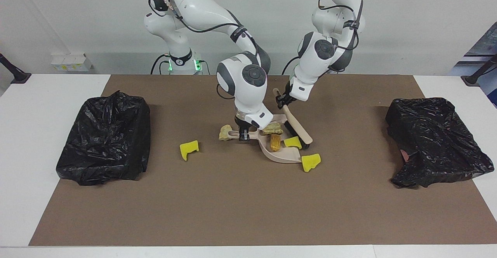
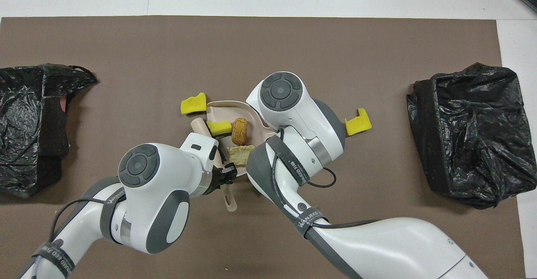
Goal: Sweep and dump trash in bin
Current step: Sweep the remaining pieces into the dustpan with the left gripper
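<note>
The table [image 1: 248,211] carries a brown mat with a black-bagged bin at each end: one bin [image 1: 104,137] toward the right arm's end, the other bin [image 1: 435,141] toward the left arm's end. In the middle lies the beige dustpan [image 1: 285,156]. The right claw [image 1: 244,134] is down on its handle, clamped on it. The left claw [image 1: 282,102] grips the brush [image 1: 297,125] by its handle, and the bristles sit at the pan's edge. Now the trash: in the pan, an orange-brown lump [image 1: 276,142], a beige lump [image 1: 273,128] and a yellow sponge chunk [image 1: 293,142]. Another beige lump [image 1: 225,132] sits beside the pan's handle. A yellow chunk [image 1: 311,161] lies just beside the pan's lip, and one yellow chunk [image 1: 189,149] lies well apart, toward the right arm's end.
</note>
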Motion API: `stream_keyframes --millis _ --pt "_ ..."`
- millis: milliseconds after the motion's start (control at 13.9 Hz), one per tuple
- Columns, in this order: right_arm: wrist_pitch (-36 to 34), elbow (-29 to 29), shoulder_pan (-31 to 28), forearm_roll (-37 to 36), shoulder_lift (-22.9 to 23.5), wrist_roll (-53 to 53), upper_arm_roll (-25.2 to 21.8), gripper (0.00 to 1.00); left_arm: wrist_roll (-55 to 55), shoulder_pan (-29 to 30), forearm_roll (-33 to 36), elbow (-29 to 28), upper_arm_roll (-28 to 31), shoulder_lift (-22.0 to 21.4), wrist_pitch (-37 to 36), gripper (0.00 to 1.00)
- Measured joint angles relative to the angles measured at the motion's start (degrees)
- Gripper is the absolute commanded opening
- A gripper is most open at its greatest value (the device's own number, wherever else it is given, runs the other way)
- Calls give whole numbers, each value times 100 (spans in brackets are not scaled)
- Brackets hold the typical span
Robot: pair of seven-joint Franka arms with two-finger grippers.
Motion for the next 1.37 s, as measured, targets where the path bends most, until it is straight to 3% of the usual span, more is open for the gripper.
stream_keyframes --millis 288,504,863,1367 --pt "0 0 0 0 0 0 0 0 1277 556 100 396 46 6 -1129 0" --pt "0 0 -1 0 0 0 0 0 1936 1082 563 829 83 -29 -1762 0" --pt "0 0 -2 0 0 0 0 0 2766 1661 812 880 91 64 -1459 0" --pt "-45 -13 -26 0 0 86 2 0 4206 1788 1118 924 30 851 -967 0"
